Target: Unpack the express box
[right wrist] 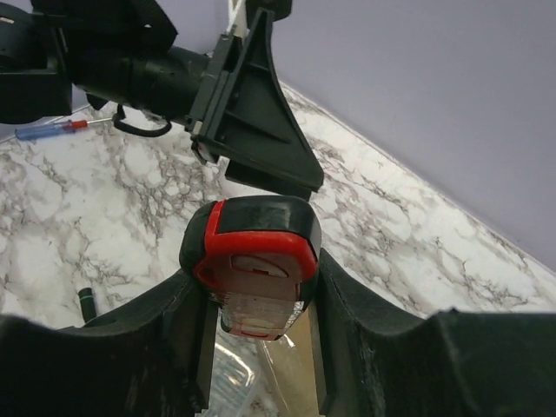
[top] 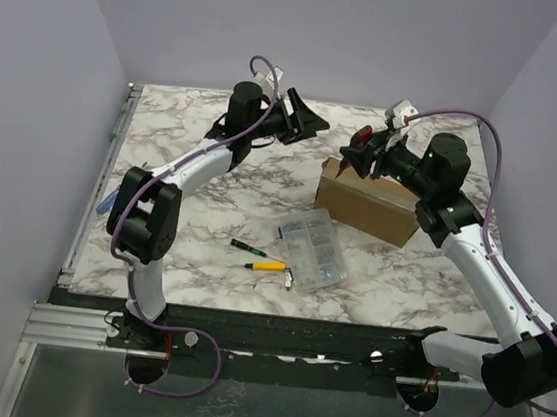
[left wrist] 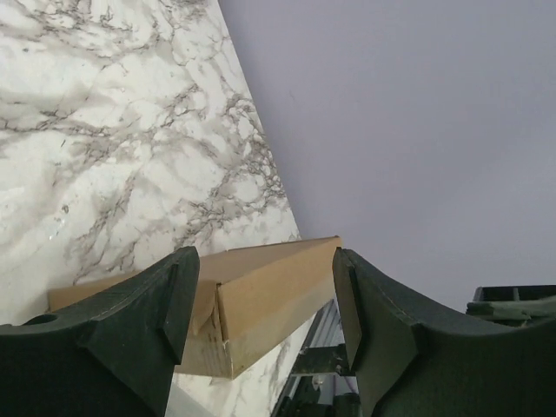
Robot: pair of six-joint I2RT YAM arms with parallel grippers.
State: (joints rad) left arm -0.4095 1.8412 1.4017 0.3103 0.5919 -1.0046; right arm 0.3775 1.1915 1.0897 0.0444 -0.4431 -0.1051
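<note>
The express box (top: 365,203), plain brown cardboard, lies right of the table's middle with its lid down. My right gripper (top: 367,154) hovers over its far left corner, shut on a red and black tool (top: 364,138). In the right wrist view that tool (right wrist: 252,261) sits squeezed between the fingers of the right gripper (right wrist: 254,291). My left gripper (top: 311,122) is raised at the back of the table, left of the box, open and holding nothing. In the left wrist view the box (left wrist: 261,291) shows beyond the left gripper (left wrist: 262,256), well apart from the fingers.
A clear compartment case (top: 314,251) lies in front of the box. To its left are a yellow-handled screwdriver (top: 267,265) and a dark green one (top: 244,247). Lilac walls close the back and both sides. A metal rail (top: 101,178) runs along the left edge.
</note>
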